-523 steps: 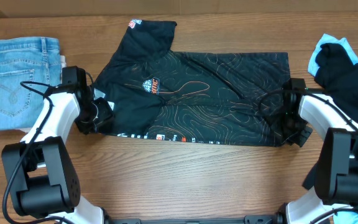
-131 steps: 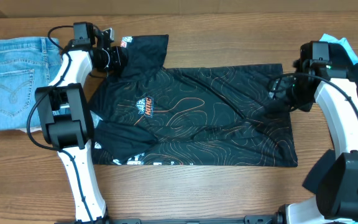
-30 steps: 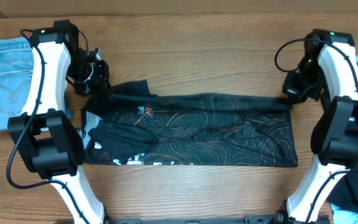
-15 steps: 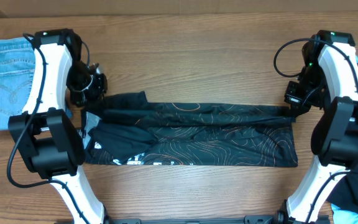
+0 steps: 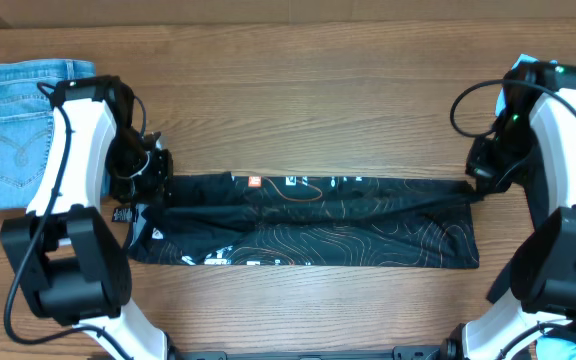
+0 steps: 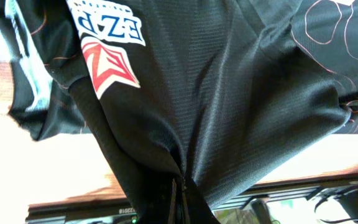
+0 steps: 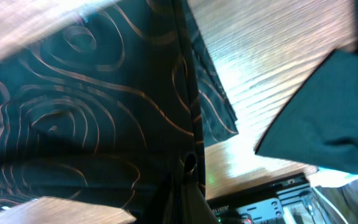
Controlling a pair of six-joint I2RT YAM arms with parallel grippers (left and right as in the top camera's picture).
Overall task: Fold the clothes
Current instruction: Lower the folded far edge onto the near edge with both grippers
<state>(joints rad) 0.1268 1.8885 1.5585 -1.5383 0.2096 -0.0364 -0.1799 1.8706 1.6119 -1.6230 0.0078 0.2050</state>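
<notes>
A: Entry one, the clothes?
B: One black jersey (image 5: 308, 220) with orange contour lines, white lettering and a small red logo. It lies across the middle of the tabletop (image 5: 308, 90) as a long, narrow band, the upper part doubled over the lower.

A: Left claw?
B: The left claw (image 5: 146, 178) is clamped together on the jersey's upper left corner. The wrist view shows the fabric bunched into the pinch.

A: Right claw?
B: The right claw (image 5: 478, 188) is clamped likewise on the upper right corner. The top edge runs fairly straight between the two.

A: Other stock?
B: Jeans (image 5: 13, 120), light blue, folded, at the far left and apart from the jersey. One dark garment (image 7: 316, 118) lies by the right end.
</notes>
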